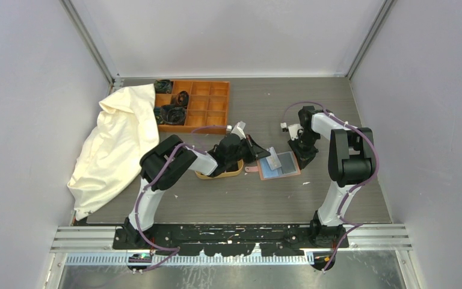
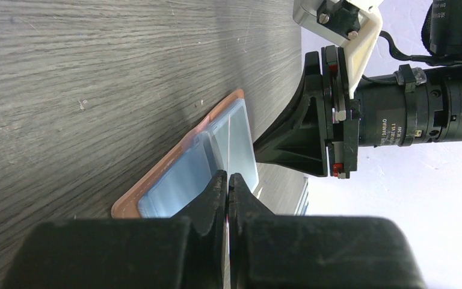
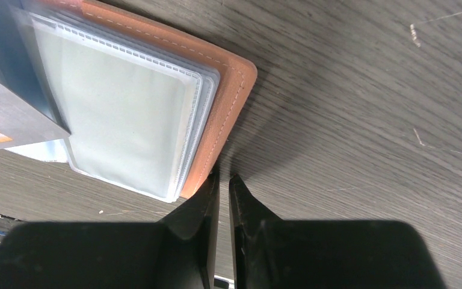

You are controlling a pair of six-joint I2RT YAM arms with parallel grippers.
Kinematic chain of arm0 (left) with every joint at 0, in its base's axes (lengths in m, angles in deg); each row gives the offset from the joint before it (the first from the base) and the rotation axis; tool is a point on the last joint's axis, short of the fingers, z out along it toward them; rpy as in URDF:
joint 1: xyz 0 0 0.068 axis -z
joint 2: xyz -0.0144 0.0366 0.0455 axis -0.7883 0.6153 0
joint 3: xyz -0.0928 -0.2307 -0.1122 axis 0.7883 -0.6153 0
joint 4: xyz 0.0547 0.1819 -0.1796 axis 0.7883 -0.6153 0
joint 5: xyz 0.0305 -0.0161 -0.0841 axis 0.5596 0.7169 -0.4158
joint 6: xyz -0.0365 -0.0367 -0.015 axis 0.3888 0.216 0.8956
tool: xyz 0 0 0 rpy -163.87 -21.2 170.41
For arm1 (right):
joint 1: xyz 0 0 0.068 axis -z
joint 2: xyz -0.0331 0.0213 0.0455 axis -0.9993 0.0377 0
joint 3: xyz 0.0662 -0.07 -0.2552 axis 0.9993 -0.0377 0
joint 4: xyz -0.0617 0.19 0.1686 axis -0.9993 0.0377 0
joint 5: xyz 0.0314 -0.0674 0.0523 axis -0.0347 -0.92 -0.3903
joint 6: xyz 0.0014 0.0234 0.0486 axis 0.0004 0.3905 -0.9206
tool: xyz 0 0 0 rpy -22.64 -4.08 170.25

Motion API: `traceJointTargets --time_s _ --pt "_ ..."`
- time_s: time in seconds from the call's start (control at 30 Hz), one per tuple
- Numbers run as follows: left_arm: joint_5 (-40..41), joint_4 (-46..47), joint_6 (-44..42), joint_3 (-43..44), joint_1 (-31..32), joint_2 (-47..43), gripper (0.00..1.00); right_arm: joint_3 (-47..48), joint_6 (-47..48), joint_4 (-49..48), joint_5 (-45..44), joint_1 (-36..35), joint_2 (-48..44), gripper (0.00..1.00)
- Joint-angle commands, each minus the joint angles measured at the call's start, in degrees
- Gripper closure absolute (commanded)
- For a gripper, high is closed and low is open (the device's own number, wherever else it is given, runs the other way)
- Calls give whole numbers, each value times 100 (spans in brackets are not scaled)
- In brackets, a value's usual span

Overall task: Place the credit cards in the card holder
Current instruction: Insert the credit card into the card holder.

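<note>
The card holder (image 1: 284, 166) lies open on the table, reddish-brown leather with pale clear sleeves; it also shows in the left wrist view (image 2: 168, 180) and the right wrist view (image 3: 225, 114). My left gripper (image 1: 263, 154) is shut on a grey credit card (image 1: 275, 158), held tilted with its far end over the sleeves. In the left wrist view (image 2: 228, 176) the card shows edge-on (image 2: 230, 141). In the right wrist view the card (image 3: 12, 111) has an orange chip. My right gripper (image 1: 304, 158) is shut, its tips (image 3: 223, 177) at the holder's right edge.
An oval wooden tray (image 1: 236, 172) sits under the left arm's wrist. An orange compartment box (image 1: 204, 105) with dark items stands at the back. A crumpled white cloth (image 1: 117, 144) covers the left side.
</note>
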Motion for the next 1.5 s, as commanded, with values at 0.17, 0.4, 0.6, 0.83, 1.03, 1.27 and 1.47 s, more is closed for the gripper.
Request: traceJointTargets --time_s 0.17,0.4,0.6,0.83,1.03,1.27,1.47 --pt "206 186 -38 -55 -37 52 100 121 21 28 130 -57 38 83" --pt "274 183 -72 -137 -96 -2 100 120 22 30 131 -62 38 83" --pt "295 201 -76 -207 -150 -57 100 129 25 40 130 -65 49 83" --pt "252 186 -54 -147 -147 5 100 129 22 40 133 -67 54 83" --pt "173 234 17 -83 -139 94 100 129 29 57 130 -69 55 83" --pt "85 506 122 -231 -152 -68 100 134 34 64 130 -78 55 83" --pt "125 442 63 -249 -152 -315 100 136 32 66 139 -82 55 83"
